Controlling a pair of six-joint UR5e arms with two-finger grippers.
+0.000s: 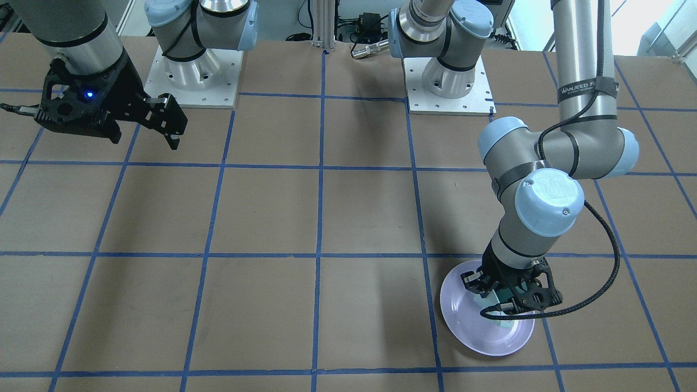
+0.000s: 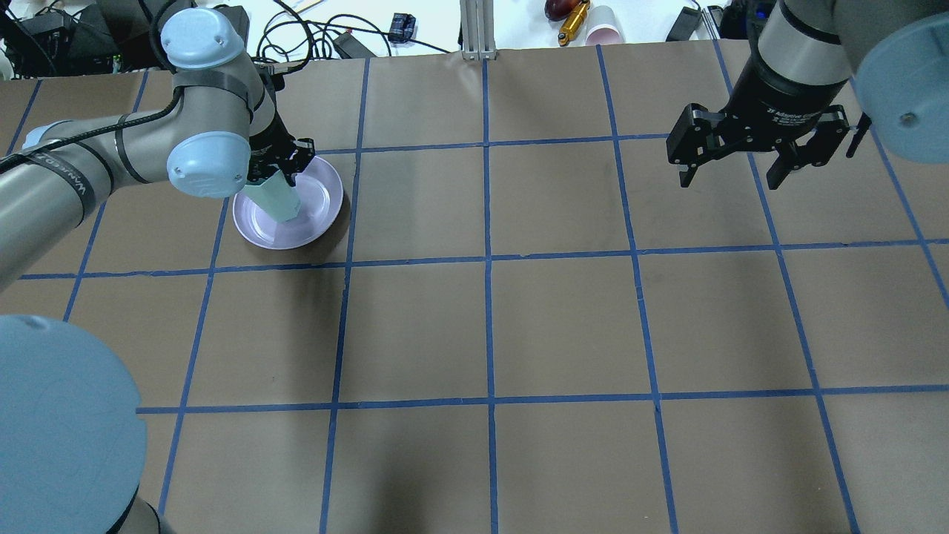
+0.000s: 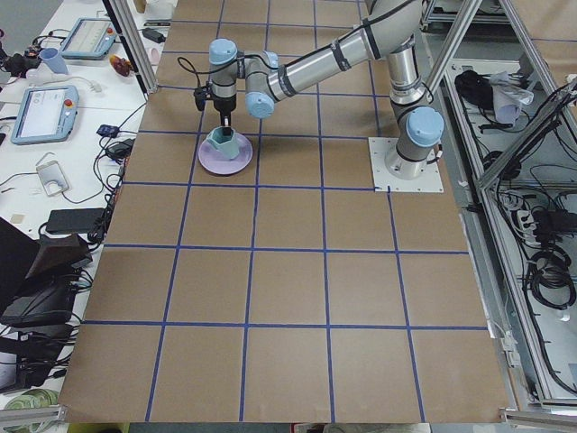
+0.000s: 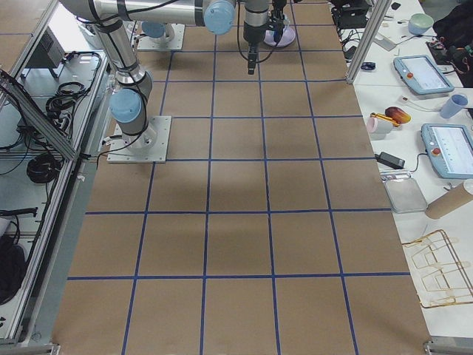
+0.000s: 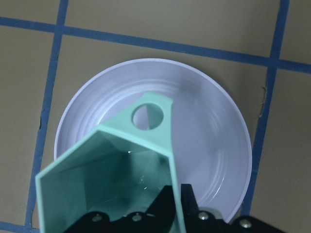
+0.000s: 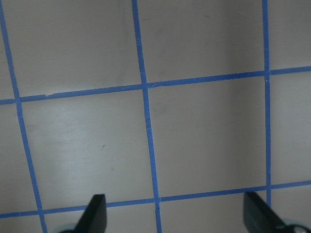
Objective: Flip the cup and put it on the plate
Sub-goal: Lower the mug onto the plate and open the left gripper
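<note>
There is one cup, one plate and two pincers, all over one brown worktop crossed by blue tape lines.

The plate lies flat on the worktop at the far left of the overhead view. The left pincer hangs above the plate's far-left rim. It is clamped on the cup's wall at the rim, one finger inside the mouth and the other just outside it. The cup sits directly below this pincer and over the plate, mouth up and tilted, with its base towards the plate's middle. Its teal inside faces the wrist camera, and its handle points away from the fingers, across the plate's middle. I cannot tell whether the base touches the plate or hangs just above it.

Well to the right of the plate, across most of the worktop's width, the right pincer hangs above the bare worktop. Its fingers are spread wide apart with nothing between them, and its wrist camera sees only brown paper and tape lines. It is well apart from both the cup and the plate.
</note>
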